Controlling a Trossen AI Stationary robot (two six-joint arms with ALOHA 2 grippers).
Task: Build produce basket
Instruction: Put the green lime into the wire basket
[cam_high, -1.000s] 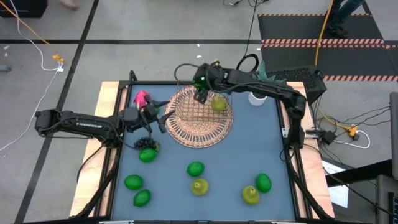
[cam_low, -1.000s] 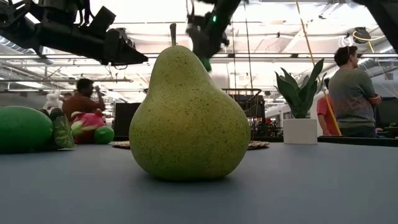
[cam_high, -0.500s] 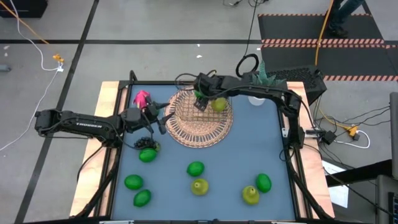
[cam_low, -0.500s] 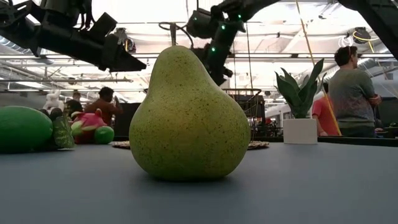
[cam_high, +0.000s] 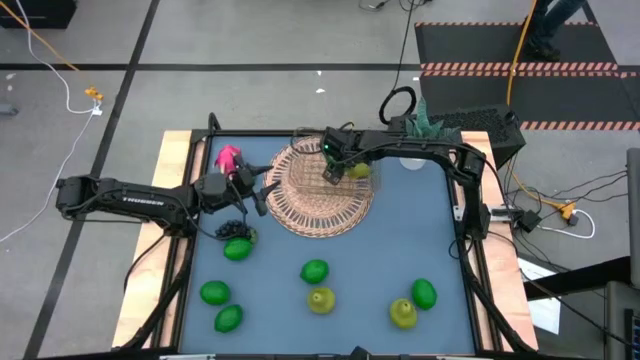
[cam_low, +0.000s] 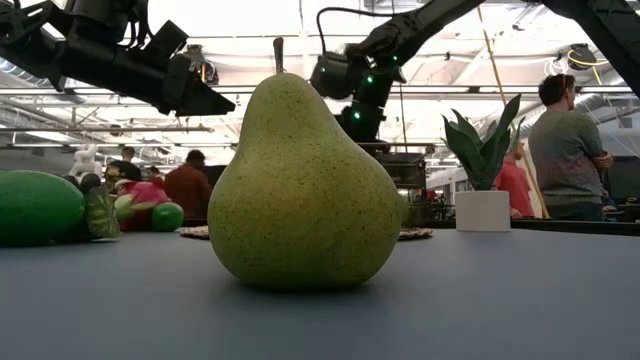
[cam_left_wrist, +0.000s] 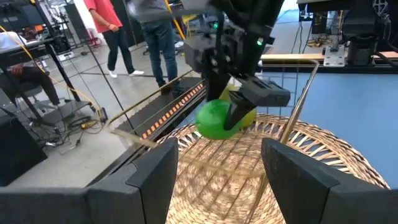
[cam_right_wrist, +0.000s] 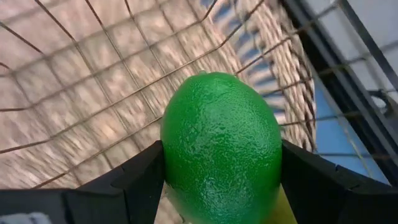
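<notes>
My right gripper (cam_high: 335, 172) is shut on a green lime (cam_right_wrist: 221, 143) inside the copper wire basket (cam_high: 305, 175), which stands on the round wicker mat (cam_high: 322, 212). A yellow-green pear (cam_high: 359, 170) lies in the basket right beside the lime. My left gripper (cam_high: 258, 190) is open and empty at the basket's left edge, facing the lime (cam_left_wrist: 216, 119). The pink dragon fruit (cam_high: 229, 157) and the dark grape bunch (cam_high: 236, 231) lie on the table to the left of the mat. My right gripper pinches the lime's two opposite sides (cam_right_wrist: 171, 155) between its two fingers. The fingers (cam_left_wrist: 261, 96) come from above, slanting down from the table's right. The lime is lifted clear, low over the basket's floor, close to the pear (cam_left_wrist: 250, 116).
Several limes (cam_high: 314, 271) (cam_high: 214, 292) (cam_high: 424, 293) and two pears (cam_high: 320, 299) (cam_high: 402, 313) lie on the blue table's near half. A potted plant (cam_high: 415, 148) stands at the far right. People move in the room behind.
My right gripper, shut on the lime, has gone a little toward the table's near and right edges and down into the basket, ending next to the pear. Its arm has swung toward the right.
</notes>
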